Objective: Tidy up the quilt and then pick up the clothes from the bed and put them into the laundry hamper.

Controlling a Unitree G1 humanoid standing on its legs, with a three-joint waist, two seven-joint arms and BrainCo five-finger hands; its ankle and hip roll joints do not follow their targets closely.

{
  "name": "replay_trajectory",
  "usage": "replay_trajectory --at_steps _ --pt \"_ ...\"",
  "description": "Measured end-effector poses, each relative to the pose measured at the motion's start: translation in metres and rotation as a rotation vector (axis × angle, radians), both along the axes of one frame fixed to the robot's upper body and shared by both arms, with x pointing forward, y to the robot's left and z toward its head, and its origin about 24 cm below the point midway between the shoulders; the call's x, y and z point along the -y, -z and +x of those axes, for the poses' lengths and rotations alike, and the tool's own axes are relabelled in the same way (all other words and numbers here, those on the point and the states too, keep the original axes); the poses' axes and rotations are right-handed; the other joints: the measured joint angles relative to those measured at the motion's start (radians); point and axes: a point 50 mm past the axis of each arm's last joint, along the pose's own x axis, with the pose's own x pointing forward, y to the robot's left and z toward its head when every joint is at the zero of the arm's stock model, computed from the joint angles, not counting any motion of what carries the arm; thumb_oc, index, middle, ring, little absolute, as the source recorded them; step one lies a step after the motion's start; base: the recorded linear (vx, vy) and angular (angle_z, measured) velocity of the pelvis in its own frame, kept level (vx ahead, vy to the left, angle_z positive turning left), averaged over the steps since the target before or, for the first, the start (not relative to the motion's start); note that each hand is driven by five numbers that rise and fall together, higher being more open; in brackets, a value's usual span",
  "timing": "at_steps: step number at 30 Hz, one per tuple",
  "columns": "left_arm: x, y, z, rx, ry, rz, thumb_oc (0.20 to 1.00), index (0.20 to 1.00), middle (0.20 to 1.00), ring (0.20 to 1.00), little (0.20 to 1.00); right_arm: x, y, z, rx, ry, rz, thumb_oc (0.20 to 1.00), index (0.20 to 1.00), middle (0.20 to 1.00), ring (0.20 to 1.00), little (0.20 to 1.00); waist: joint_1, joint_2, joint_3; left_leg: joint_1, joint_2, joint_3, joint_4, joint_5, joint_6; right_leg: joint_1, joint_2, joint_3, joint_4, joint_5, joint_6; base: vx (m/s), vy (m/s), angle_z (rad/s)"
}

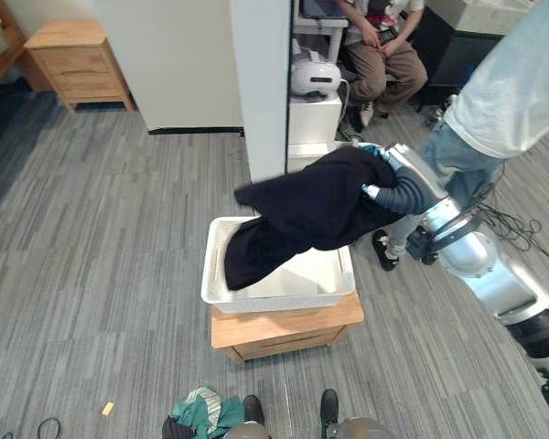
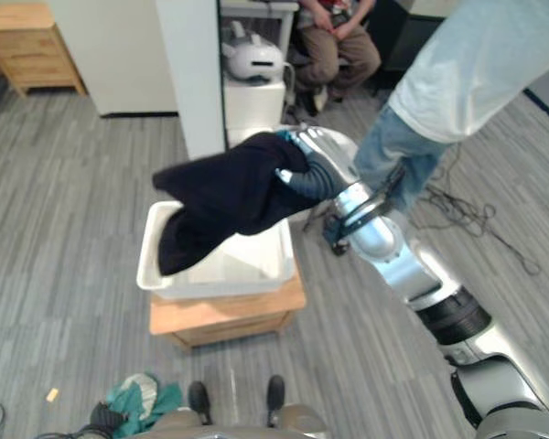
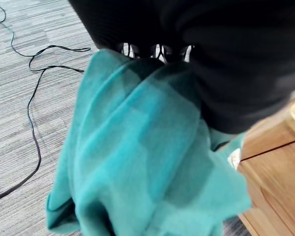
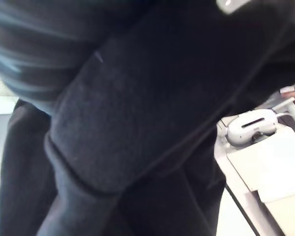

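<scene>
- Stage of the task: a dark garment (image 1: pixel 311 208) hangs from the right hand (image 1: pixel 404 183) over the white hamper (image 1: pixel 221 291); its lower end already dips inside, so this drop-off seems nearly complete, with only the release left.
- Remaining work, as a judgement: a teal garment (image 3: pixel 137 167) is carried at the left hand (image 1: pixel 185 425), low beside the robot, and seems still bound for the hamper. Only a corner of the bed and its bedding is seen, so the state of that part cannot be judged.
- Right arm pose: stretched forward and inward, the wrist held above and just beyond the hamper's far right corner, the ribbed cover facing up.
- Right hand state: the fingers are buried in the dark cloth; the garment hangs from the hand and is bunched at it, with the fingers curled round it.
- Left hand state: the teal garment hangs below the hand and a few fingers show above it; their grip cannot be made out.
- Setting: the hamper rests on a low wooden bench (image 1: pixel 284 329), below and to the left of the right hand. A standing person (image 1: pixel 494 101) is just beyond the right arm, a seated person (image 1: pixel 380 46) farther off.
</scene>
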Motion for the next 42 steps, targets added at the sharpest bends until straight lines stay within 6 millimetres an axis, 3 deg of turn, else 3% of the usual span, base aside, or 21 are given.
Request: replay_trajectory --at_steps 2,3,6,7,8,11,14,16,17,19,22,25,29,30,33,38,39,41,42 --pt "0.002 -0.003 0.010 0.059 -0.028 -0.023 0.200 0.200 0.200 0.200 0.200 -0.007 0.021 0.011 -0.095 0.024 0.040 0.200 0.200 0.200 0.200 0.200 0.015 0.005 -0.001 -0.009 -0.003 -0.014 0.000 0.000 0.000 -0.005 -0.002 -0.008 0.000 0.000 0.000 0.00 -0.012 0.17" --pt "0.003 -0.005 0.016 0.086 -0.022 -0.027 0.200 0.200 0.200 0.200 0.200 -0.008 0.027 0.012 -0.116 0.030 0.029 1.000 1.000 1.000 1.000 1.000 0.021 0.008 -0.002 -0.015 -0.004 -0.020 0.000 0.001 0.001 -0.007 -0.003 -0.015 0.000 0.000 0.000 0.01 -0.018 0.22" --pt "0.008 -0.021 0.042 0.248 -0.032 -0.068 0.200 0.200 0.200 0.200 0.200 -0.011 0.047 0.022 -0.193 0.079 0.055 1.000 1.000 1.000 1.000 1.000 0.043 0.018 0.001 -0.019 -0.004 -0.027 0.000 0.009 0.009 -0.008 -0.003 -0.024 0.000 0.000 0.000 0.00 -0.014 0.14" --pt "0.014 -0.044 0.070 0.429 0.024 -0.099 0.200 0.200 0.200 0.200 0.200 -0.005 0.065 0.030 -0.252 0.159 0.021 1.000 1.000 1.000 1.000 1.000 0.054 0.025 0.006 -0.031 -0.006 -0.045 0.000 0.008 0.008 -0.010 -0.004 -0.039 0.000 0.000 0.000 0.00 -0.019 0.25" --pt "0.016 -0.054 0.084 0.501 0.047 -0.105 0.200 0.200 0.200 0.200 0.200 -0.003 0.068 0.031 -0.266 0.175 0.013 1.000 1.000 1.000 1.000 1.000 0.060 0.031 0.006 -0.038 -0.007 -0.048 0.000 0.008 0.011 -0.015 -0.006 -0.044 0.000 0.000 0.000 0.00 -0.027 0.24" --pt "0.017 -0.116 0.124 0.816 0.154 -0.122 0.200 0.200 0.200 0.200 0.200 0.013 0.086 0.036 -0.272 0.306 -0.111 1.000 1.000 1.000 1.000 1.000 0.076 0.050 0.014 -0.048 -0.008 -0.059 0.000 0.013 0.014 -0.018 -0.007 -0.056 0.000 0.001 0.001 0.00 -0.022 0.12" --pt "0.007 -0.161 0.142 1.002 0.206 -0.105 0.200 0.200 0.200 0.200 0.200 0.035 0.081 0.030 -0.212 0.382 -0.148 1.000 1.000 1.000 1.000 1.000 0.071 0.063 0.016 -0.047 -0.012 -0.068 0.000 0.020 0.016 -0.014 -0.010 -0.063 0.000 0.001 0.001 0.01 -0.002 0.08" --pt "0.002 -0.180 0.147 1.074 0.230 -0.084 0.200 0.200 0.200 0.200 0.200 0.049 0.081 0.024 -0.200 0.413 -0.167 1.000 1.000 1.000 1.000 1.000 0.069 0.070 0.015 -0.045 -0.014 -0.069 0.000 0.019 0.018 -0.009 -0.013 -0.063 0.000 0.001 0.001 0.03 -0.003 0.09" --pt "0.004 -0.197 0.151 1.139 0.263 -0.109 0.200 0.200 0.200 0.200 0.200 0.067 0.083 0.010 -0.177 0.460 -0.195 1.000 1.000 1.000 1.000 1.000 0.057 0.075 0.017 -0.032 -0.019 -0.076 0.000 0.017 0.019 0.008 -0.017 -0.064 0.000 -0.002 0.002 0.02 -0.006 0.08" --pt "0.009 -0.214 0.153 1.212 0.289 -0.168 0.200 0.200 0.200 0.200 0.200 0.087 0.097 -0.002 -0.209 0.522 -0.251 1.000 1.000 1.000 1.000 1.000 0.044 0.076 0.017 -0.012 -0.023 -0.072 0.000 0.013 0.020 0.027 -0.020 -0.056 0.000 -0.008 0.006 0.02 -0.008 -0.01" --pt "0.013 -0.226 0.158 1.266 0.324 -0.193 0.200 0.200 0.200 0.200 0.200 0.106 0.112 -0.014 -0.269 0.579 -0.315 1.000 1.000 1.000 1.000 1.000 0.015 0.076 0.016 -0.003 -0.023 -0.069 0.000 0.000 0.012 0.029 -0.021 -0.050 0.000 -0.010 0.009 0.02 -0.002 -0.06" --pt "0.022 -0.243 0.157 1.352 0.349 -0.223 0.200 0.200 0.200 0.200 0.200 0.131 0.136 -0.038 -0.364 0.674 -0.332 1.000 1.000 1.000 1.000 1.000 0.001 0.075 0.015 0.000 -0.022 -0.059 0.000 -0.003 0.014 0.032 -0.020 -0.042 0.000 -0.011 0.010 0.02 -0.002 -0.12" --pt "0.033 -0.257 0.171 1.405 0.413 -0.176 0.200 0.200 0.200 0.200 0.200 0.137 0.172 -0.065 -0.505 0.707 -0.322 1.000 1.000 1.000 1.000 1.000 -0.047 0.063 0.011 0.006 -0.019 -0.032 0.000 -0.002 0.015 0.016 -0.017 -0.013 0.000 -0.015 0.017 -0.04 -0.006 -0.20" --pt "0.038 -0.268 0.180 1.440 0.454 -0.123 0.200 0.200 0.200 0.200 0.200 0.138 0.188 -0.077 -0.575 0.703 -0.347 1.000 1.000 1.000 1.000 1.000 -0.064 0.058 0.013 -0.012 -0.018 -0.014 0.000 -0.007 0.015 -0.009 -0.017 0.005 -0.001 -0.012 0.023 -0.08 -0.005 -0.27" --pt "0.050 -0.281 0.199 1.475 0.510 -0.039 0.200 0.200 0.200 0.200 0.200 0.140 0.211 -0.096 -0.676 0.712 -0.360 1.000 1.000 1.000 1.000 1.000 -0.098 0.052 0.019 -0.042 -0.019 0.006 0.000 0.005 0.016 -0.047 -0.019 0.014 0.000 -0.001 0.035 -0.08 0.001 -0.23" --pt "0.055 -0.257 0.244 1.286 0.582 0.197 0.200 0.200 0.200 0.200 0.200 0.153 0.253 -0.127 -0.861 0.776 -0.424 1.000 1.000 1.000 1.000 1.000 -0.183 0.040 0.035 -0.073 -0.018 0.065 0.000 0.004 0.015 -0.109 -0.021 0.064 -0.005 0.015 0.044 -0.10 -0.012 -0.33" --pt "0.055 -0.253 0.251 1.246 0.588 0.235 1.000 1.000 1.000 1.000 1.000 0.156 0.262 -0.132 -0.900 0.782 -0.451 1.000 1.000 1.000 1.000 1.000 -0.193 0.040 0.037 -0.092 -0.017 0.069 0.000 0.005 0.014 -0.129 -0.021 0.067 -0.005 0.020 0.047 -0.06 -0.028 -0.21" --pt "0.052 -0.242 0.257 1.165 0.587 0.278 1.000 1.000 1.000 1.000 1.000 0.161 0.280 -0.147 -0.987 0.816 -0.481 1.000 1.000 1.000 1.000 1.000 -0.213 0.039 0.056 -0.113 -0.017 0.084 0.000 0.018 0.023 -0.156 -0.021 0.072 0.000 0.034 0.039 -0.05 -0.030 -0.14" --pt "0.053 -0.229 0.260 1.086 0.601 0.280 1.000 1.000 1.000 1.000 1.000 0.166 0.300 -0.155 -1.108 0.868 -0.524 1.000 1.000 1.000 1.000 1.000 -0.212 0.040 0.061 -0.115 -0.015 0.084 0.000 0.019 0.023 -0.157 -0.019 0.072 0.000 0.039 0.032 0.00 -0.008 -0.05"
